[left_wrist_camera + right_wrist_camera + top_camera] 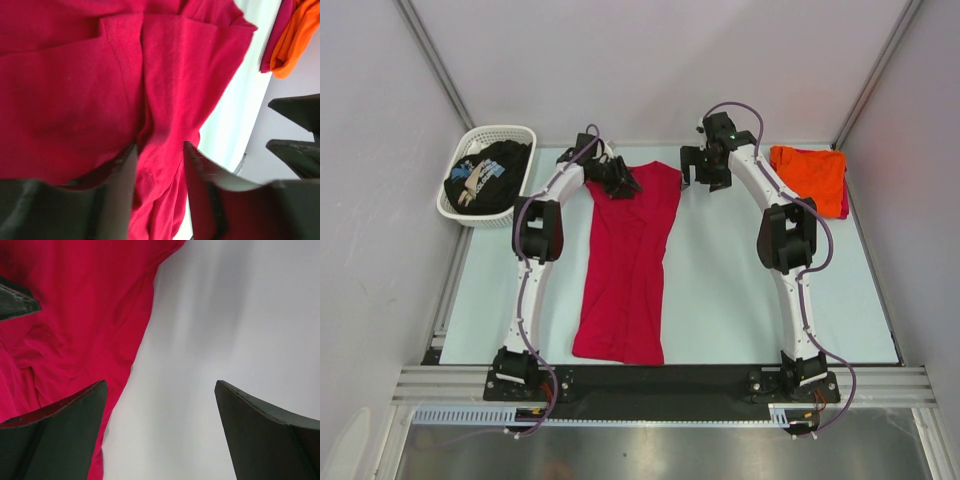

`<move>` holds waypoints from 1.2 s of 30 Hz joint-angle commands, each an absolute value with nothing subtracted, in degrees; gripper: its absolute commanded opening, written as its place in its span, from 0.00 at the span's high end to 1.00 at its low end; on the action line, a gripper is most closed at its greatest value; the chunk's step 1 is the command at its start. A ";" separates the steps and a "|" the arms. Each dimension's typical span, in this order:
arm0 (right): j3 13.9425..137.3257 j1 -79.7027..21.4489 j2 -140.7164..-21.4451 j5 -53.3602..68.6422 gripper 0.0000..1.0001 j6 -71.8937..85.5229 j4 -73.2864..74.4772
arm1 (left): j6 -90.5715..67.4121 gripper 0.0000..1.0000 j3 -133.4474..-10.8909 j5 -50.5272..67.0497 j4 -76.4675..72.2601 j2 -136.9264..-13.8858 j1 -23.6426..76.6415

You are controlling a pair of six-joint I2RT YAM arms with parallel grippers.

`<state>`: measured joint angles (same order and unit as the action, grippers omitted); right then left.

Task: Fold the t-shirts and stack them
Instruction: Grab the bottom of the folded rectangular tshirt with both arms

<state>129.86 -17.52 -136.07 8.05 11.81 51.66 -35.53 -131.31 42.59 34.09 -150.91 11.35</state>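
Crimson-red soft cloth t-shirt (625, 265) lies as a long narrow strip through table centre, running 12 to 6 o'clock, sides already turned in. Bright orange folded cloth tee (808, 175) sits at 1–2 o'clock, well apart. Black printed tee (485, 178) is in the white plastic lattice basket (500, 133) at 10–11 o'clock.

Left gripper (160, 147) is at the strip's far-left corner. Its fingers are partly apart with a ridge of red cloth between them; cannot tell if it is really pinched. Right gripper (160, 432) is spread wide and holds nothing. It sits over the bare pale table (225, 315), just beside the strip's far-right edge.

Likely step: fold the far end down toward 6 o'clock.
- Right must shift toward 9 o'clock onto the cloth corner before closing.
- Both should catch all layers, not just the top flap.
- Grab at matching heights, lift low, and travel together so the fold lands square.
- Risk: a one-sided grip skews the strip or opens the turned-in sides.
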 commanded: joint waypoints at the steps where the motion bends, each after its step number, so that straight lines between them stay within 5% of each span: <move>1: 130.43 -17.67 -132.72 8.52 0.05 11.16 50.80 | -36.21 0.64 -134.12 46.14 32.34 -152.67 12.57; 4: 130.25 -17.67 -132.71 8.35 0.05 10.99 50.71 | -36.30 0.70 -134.12 46.75 32.08 -152.75 12.74; 9: 130.25 -17.58 -132.71 8.52 0.05 10.99 50.89 | -35.95 1.00 -133.77 46.32 32.08 -151.97 12.66; 36: 129.29 -18.02 -133.42 10.90 0.06 11.69 49.92 | -29.88 1.00 -130.52 36.30 37.44 -143.61 7.47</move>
